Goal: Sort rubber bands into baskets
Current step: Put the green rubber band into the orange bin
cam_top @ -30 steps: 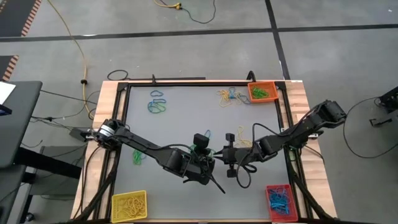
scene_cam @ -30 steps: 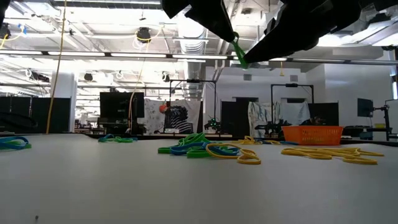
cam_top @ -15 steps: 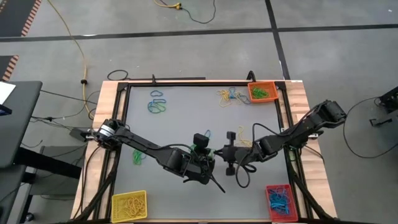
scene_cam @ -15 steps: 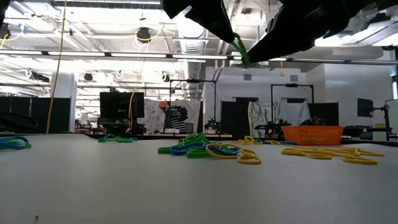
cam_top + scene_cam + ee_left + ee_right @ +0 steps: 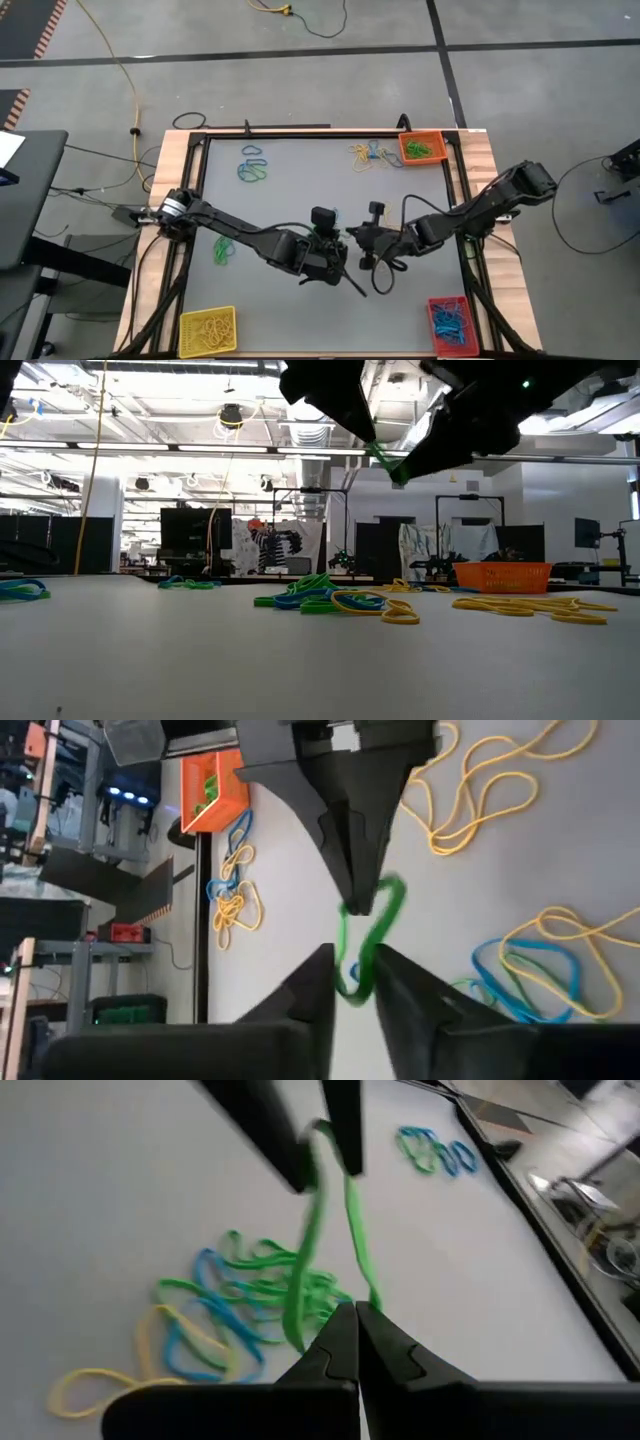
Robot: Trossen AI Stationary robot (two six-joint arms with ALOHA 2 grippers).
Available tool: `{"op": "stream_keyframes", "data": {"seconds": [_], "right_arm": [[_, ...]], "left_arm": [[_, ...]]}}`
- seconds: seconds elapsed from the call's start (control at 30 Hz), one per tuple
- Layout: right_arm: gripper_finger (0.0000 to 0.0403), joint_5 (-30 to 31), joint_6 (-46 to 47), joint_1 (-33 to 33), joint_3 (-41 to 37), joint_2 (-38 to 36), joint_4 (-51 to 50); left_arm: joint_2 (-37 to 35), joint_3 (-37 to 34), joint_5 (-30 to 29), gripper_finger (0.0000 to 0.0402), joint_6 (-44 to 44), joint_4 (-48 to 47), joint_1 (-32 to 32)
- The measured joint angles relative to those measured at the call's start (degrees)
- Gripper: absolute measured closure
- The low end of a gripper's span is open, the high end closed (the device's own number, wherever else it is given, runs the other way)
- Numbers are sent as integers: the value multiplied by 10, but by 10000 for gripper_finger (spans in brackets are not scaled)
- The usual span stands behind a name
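left gripper (image 5: 343, 262) has cracked its fingers slightly apart since a second ago, green rubber band (image 5: 365, 945) still looped between them; right gripper (image 5: 352, 238) went from partly open to clamped shut on the band's other end; reads as a mid-air handoff, left to right, above the middle of the table (image 5: 300, 180); band is slack, long axis running gripper to gripper, slanted in the low view; next the left should let go fully; right side holds the orange basket (image 5: 421, 147) with green bands and the red basket (image 5: 449, 324) with blue; yellow basket (image 5: 207, 329) sits front left.
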Motion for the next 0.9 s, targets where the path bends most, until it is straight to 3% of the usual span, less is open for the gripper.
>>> {"op": "stream_keyframes", "data": {"seconds": [0.3, 0.57, 0.77, 0.9], "right_arm": [[382, 1, 4, -47, 0, 0, -47], [382, -8, 33, -106, 0, 0, -115], [356, -215, 28, -130, 0, 0, -110], [326, -244, 26, -120, -16, 0, -95]], "left_arm": [[0, 0, 14, 233, -9, -53, 29], [0, 0, 30, 219, -39, -120, 50], [0, -13, 102, 219, -64, -157, 54], [1, -42, 122, 219, -62, -154, 54]]}}
